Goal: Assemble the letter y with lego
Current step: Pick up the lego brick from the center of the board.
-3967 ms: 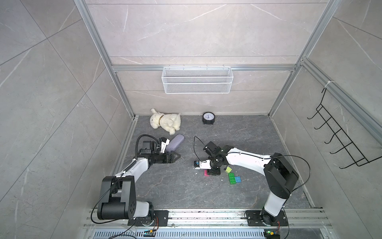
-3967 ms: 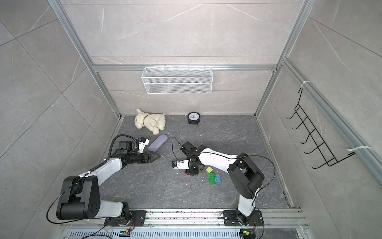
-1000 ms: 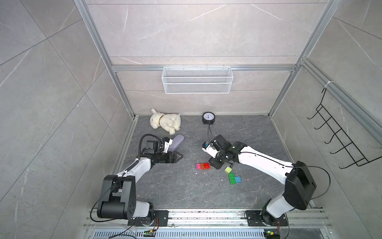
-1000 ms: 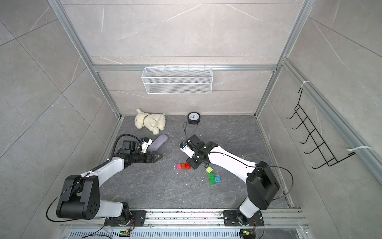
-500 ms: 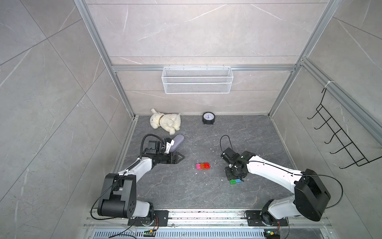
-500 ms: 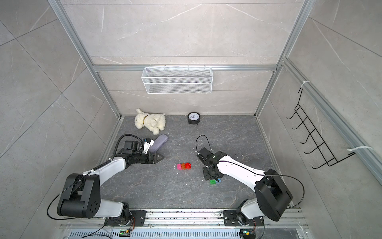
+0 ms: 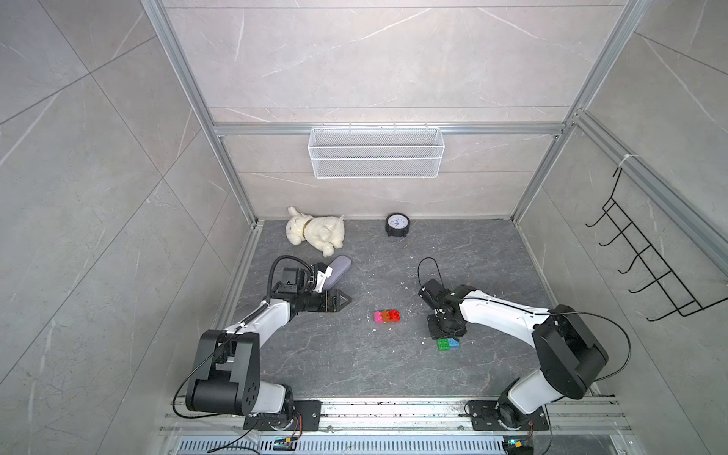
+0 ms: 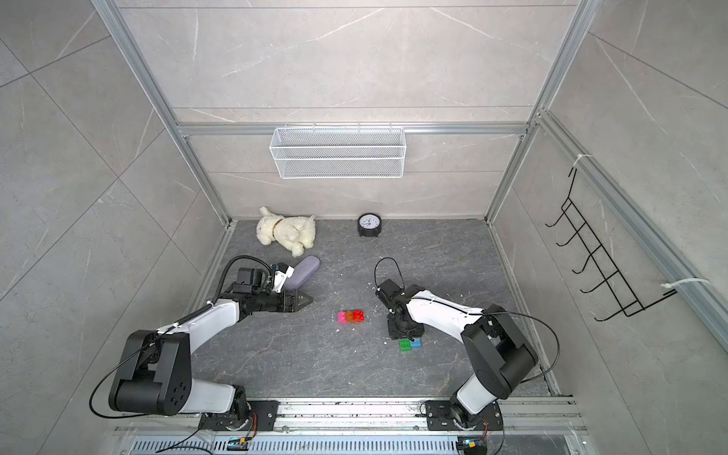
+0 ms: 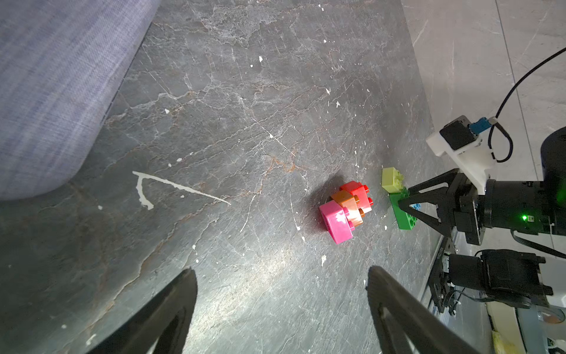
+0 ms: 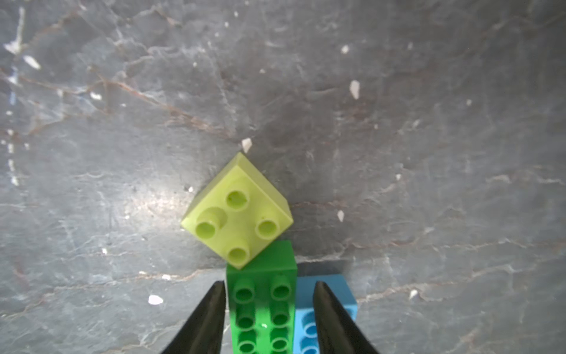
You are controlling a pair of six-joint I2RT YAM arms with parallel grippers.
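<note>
Yellow-green brick (image 10: 237,211) — hidden in top views — touches green brick (image 10: 263,306), straddled by right pincer (image 10: 269,285), jaws apart.

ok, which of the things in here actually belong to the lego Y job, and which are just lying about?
Job: pink-orange-red stack; green brick; blue brick; yellow-green brick.
Lying about: plush dog; clock; lilac case; wire basket.
</note>
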